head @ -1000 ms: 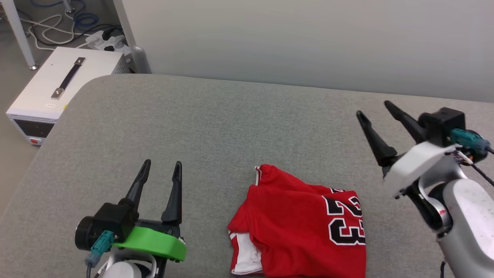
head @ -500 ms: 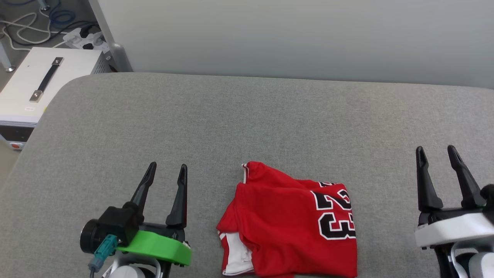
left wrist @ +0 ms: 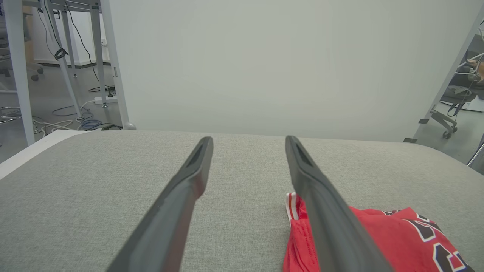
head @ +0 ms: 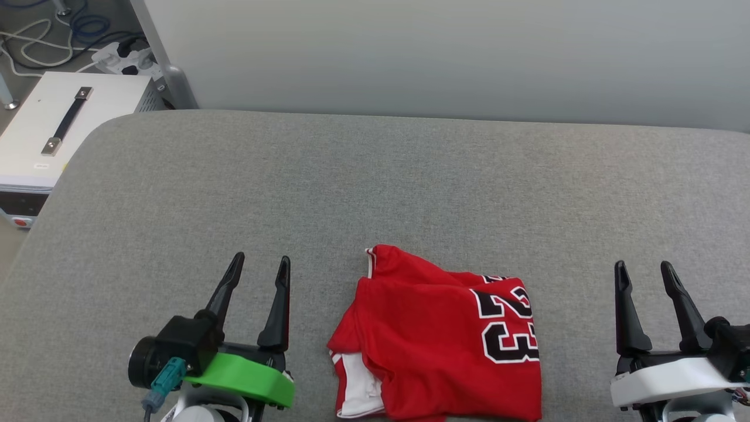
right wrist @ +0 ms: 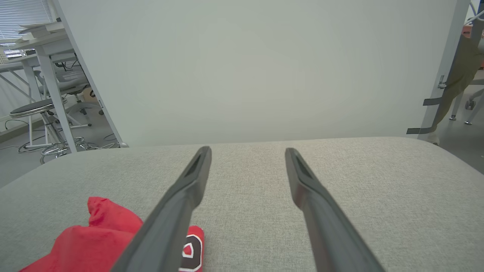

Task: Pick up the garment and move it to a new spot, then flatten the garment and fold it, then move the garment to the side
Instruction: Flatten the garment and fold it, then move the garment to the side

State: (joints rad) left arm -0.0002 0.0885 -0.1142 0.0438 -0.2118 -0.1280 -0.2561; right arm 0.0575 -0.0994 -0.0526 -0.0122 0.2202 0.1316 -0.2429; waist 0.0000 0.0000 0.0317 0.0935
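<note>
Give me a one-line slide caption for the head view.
Roughly folded red number-23 jersey lies on the grey padded surface, between the left gripper and the right gripper, both open and empty.

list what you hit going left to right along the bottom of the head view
left pincer → garment → right pincer

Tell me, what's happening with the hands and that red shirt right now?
Left hand open, empty. Right hand open, empty. Red shirt roughly folded on grey pad, between hands, untouched. Nothing blocking.
</note>
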